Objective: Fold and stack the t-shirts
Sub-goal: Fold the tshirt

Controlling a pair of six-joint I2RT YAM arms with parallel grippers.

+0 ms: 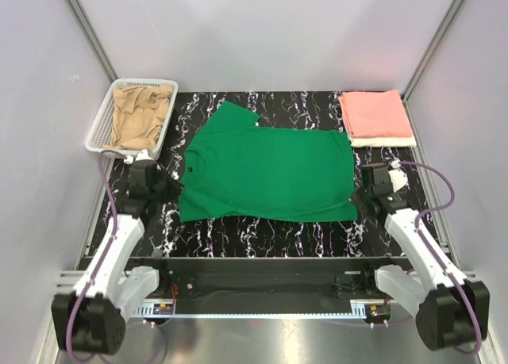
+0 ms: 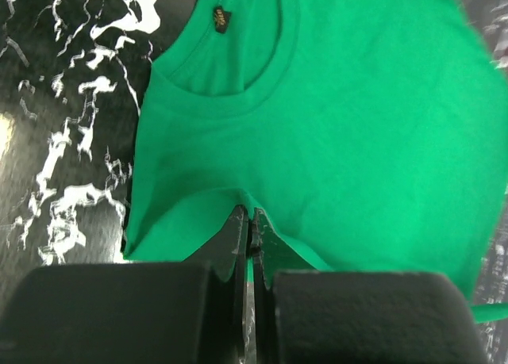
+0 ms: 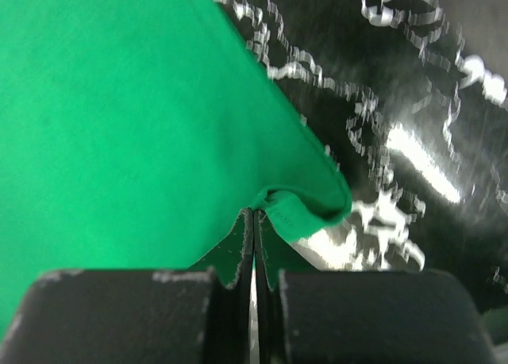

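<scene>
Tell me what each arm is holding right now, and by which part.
Both hold the green t-shirt. The left fingers pinch its near edge at the collar end; the right fingers pinch the near hem corner.

Left wrist view: green t-shirt (image 2: 341, 142) cut off by top and right edges; neck label (image 2: 221, 17) too small, we cannot read it.
Right wrist view: same shirt runs off left and top edges; marble table (image 3: 413, 102) blurred.
Top view: white t-shirt (image 1: 385, 142) mostly hidden under salmon pink t-shirt (image 1: 375, 113), we see only near edge; tan-beige t-shirt (image 1: 141, 114) bunched in mesh basket (image 1: 101, 128), underside hidden.
</scene>
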